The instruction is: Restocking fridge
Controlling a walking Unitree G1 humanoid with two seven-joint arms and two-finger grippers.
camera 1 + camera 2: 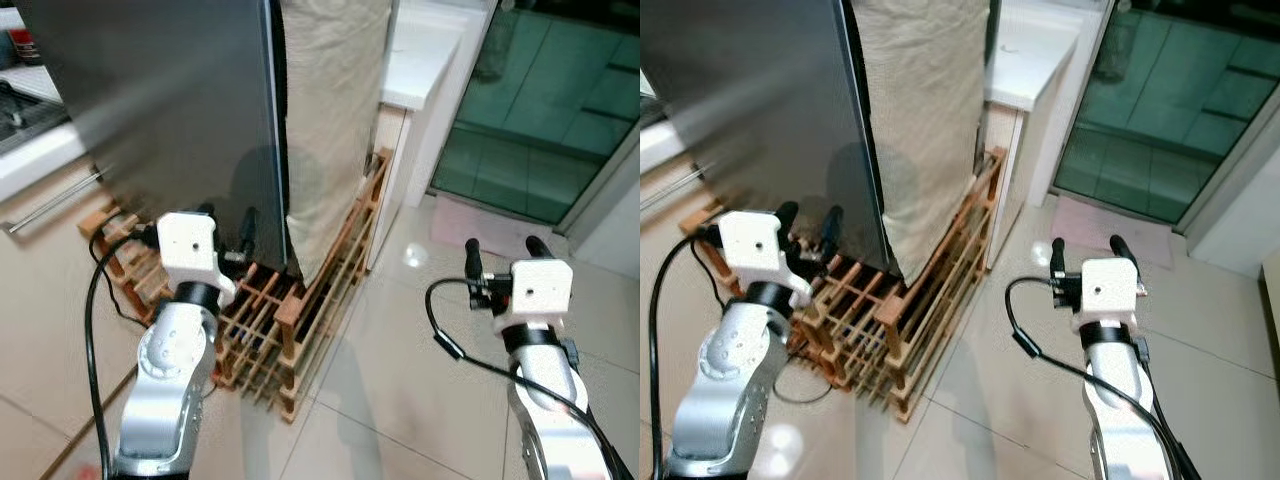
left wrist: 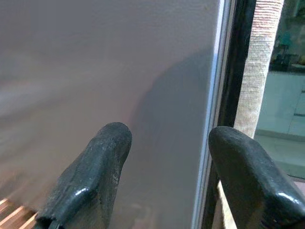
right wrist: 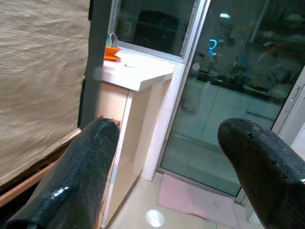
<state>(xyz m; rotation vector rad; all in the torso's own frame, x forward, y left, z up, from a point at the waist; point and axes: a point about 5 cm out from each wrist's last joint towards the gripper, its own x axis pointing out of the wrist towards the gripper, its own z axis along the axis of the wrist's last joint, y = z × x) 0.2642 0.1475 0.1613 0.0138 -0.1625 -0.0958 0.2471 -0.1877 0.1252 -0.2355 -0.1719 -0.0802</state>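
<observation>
Fridge [image 1: 170, 100]: dark grey door face, closed, top cut off by frame. Left claw [image 1: 228, 232] is held just off door's right edge, fingers apart, nothing gripped. Wooden rack [image 1: 290, 320] is seen at fridge's foot. Right claw [image 1: 505, 255], fingers apart, is held well right of fridge over open tiled floor [image 1: 400, 400].

Two silver metallic arms, white boxy wrist housings, left gripper [image 1: 228, 232] and right gripper [image 1: 505, 250] each with two long glossy black fingers, black cables looped alongside
</observation>
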